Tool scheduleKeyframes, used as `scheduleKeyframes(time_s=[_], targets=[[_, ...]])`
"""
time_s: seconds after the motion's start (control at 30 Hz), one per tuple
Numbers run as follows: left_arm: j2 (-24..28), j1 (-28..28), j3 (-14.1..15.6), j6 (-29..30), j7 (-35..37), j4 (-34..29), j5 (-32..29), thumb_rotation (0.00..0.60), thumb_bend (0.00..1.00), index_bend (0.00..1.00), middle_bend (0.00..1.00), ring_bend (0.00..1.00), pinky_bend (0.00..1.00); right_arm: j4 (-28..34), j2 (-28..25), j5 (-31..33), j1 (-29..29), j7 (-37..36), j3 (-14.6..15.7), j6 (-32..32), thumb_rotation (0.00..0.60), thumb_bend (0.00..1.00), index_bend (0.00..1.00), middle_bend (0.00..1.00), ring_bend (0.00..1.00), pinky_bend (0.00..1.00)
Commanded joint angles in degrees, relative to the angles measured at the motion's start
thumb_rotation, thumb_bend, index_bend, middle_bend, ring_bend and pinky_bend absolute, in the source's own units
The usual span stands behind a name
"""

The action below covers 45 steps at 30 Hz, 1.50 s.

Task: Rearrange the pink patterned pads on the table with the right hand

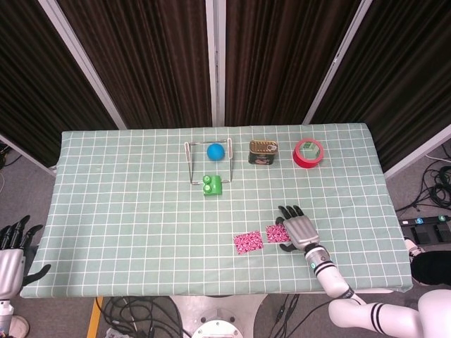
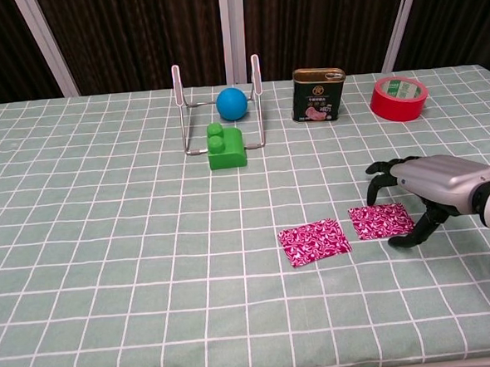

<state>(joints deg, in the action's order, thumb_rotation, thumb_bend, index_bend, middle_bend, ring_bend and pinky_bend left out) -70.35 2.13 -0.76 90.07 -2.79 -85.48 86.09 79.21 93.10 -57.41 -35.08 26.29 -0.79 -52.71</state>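
Note:
Two pink patterned pads lie flat side by side near the table's front edge, a narrow gap between them: the left pad (image 2: 313, 241) (image 1: 248, 242) and the right pad (image 2: 380, 221) (image 1: 275, 233). My right hand (image 2: 424, 191) (image 1: 299, 228) hovers at the right pad's right edge. Its fingers are arched and apart over the cloth and hold nothing. The thumb reaches down just beside the pad's near right corner. My left hand (image 1: 10, 253) hangs off the table's front left corner, fingers spread and empty.
At the back stand a wire rack (image 2: 219, 106) with a blue ball (image 2: 233, 103) inside, a green block (image 2: 224, 147) in front of it, a green tin can (image 2: 319, 94) and a red tape roll (image 2: 399, 97). The checked green cloth (image 2: 107, 242) covers the table.

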Motion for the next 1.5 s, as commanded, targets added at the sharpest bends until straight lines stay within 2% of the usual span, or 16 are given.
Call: scheduleKeyframes(time_s=[0.03,0.33,0.57,1.03,1.27,1.5], targets=[[0.1,-0.2,-0.1,-0.2,-0.4,-0.5,-0.1,0.600,0.04,0.25,0.15,0.12,0.13,-0.2,0.2,-0.1,0.1,0.1,0.0,0.1,0.497,0.15,0.28,0.03,0.00,0.00],[0.6,-0.5,-0.4,-0.8,-1.4,-1.9,-0.6,0.600,0.04,0.25,0.15,0.12,0.13,-1.3,0.8,-0.2,0.2,0.0,-0.4,0.8,0.497,0.15,0.29,0.03,0.00,0.00],[0.7,-0.4,-0.3,-0.8,-1.6,-2.2,-0.7,0.600,0.04,0.25,0.15,0.12,0.13,-1.4,1.0,-0.5,0.6,0.3,-0.7,0.2,0.514,0.15,0.37,0.03,0.00,0.00],[0.4,-0.2,-0.1,-0.4,-0.7,-1.0,-0.4,0.600,0.04,0.25,0.15,0.12,0.13,2.5,-1.8,-2.9,0.8,-0.2,-2.2,-1.7,0.519,0.15,0.37,0.03,0.00,0.00],[0.2,-0.1,0.0,-0.1,-0.3,-0.3,-0.1,0.600,0.04,0.25,0.15,0.12,0.13,6.1,-2.3,-3.3,-1.1,-2.2,-3.4,1.6,0.514,0.15,0.37,0.03,0.00,0.00],[0.4,0.0,0.0,0.0,-0.4,-0.6,-0.2,0.600,0.04,0.25,0.15,0.12,0.13,5.5,1.3,-4.0,-4.1,-0.9,-3.8,4.1,0.517,0.15,0.37,0.03,0.00,0.00]])
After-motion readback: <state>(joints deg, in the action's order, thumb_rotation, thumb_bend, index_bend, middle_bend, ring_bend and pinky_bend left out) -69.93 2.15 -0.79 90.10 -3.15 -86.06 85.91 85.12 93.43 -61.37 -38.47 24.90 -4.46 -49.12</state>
